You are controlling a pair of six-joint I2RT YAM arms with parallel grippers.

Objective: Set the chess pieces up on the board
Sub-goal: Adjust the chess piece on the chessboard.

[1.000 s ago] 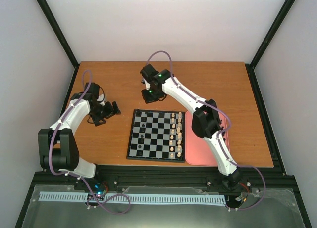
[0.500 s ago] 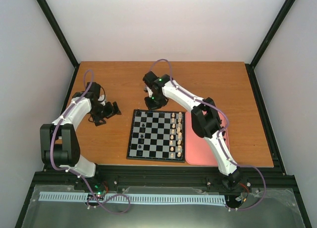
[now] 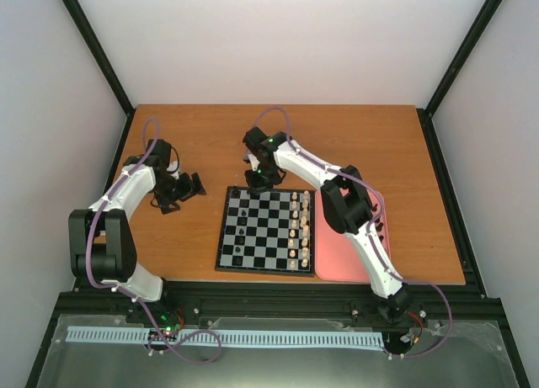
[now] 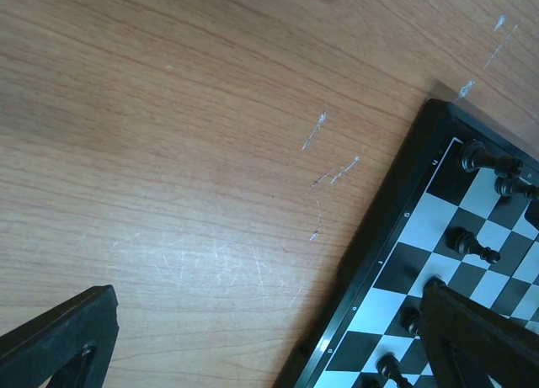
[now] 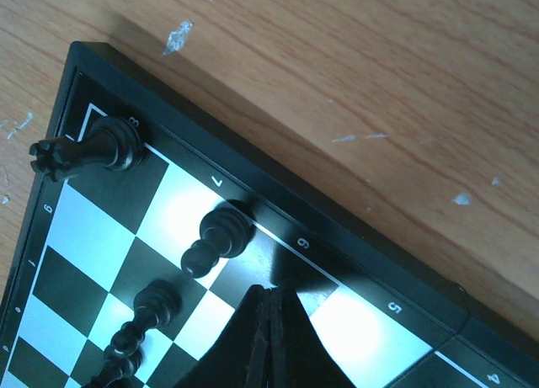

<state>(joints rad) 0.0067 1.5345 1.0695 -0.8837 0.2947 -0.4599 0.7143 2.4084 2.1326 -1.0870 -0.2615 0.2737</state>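
The board [image 3: 263,233] lies at the table's middle front. Tiny black chess pieces [image 3: 243,213] stand on its left columns. My right gripper [image 3: 259,182] is at the board's far left corner. In the right wrist view its fingers [image 5: 270,321] are pressed together with nothing between them, the gripper [image 5: 269,292] low over the edge square by the "6" mark. A black rook [image 5: 94,149], a pawn [image 5: 216,237] and another piece [image 5: 148,314] stand to its left. My left gripper [image 3: 184,194] is open over bare wood left of the board [image 4: 396,245]; its fingers [image 4: 61,344] are spread wide.
Cream-white pieces [image 3: 299,228] stand in two columns on the board's right side. A pink tray [image 3: 344,257] lies against the board's right edge, partly under my right arm. Black frame posts stand at the table's corners.
My right gripper has moved nearer and lower, from the bare table behind the board to the board's far left corner. The left arm has barely moved.
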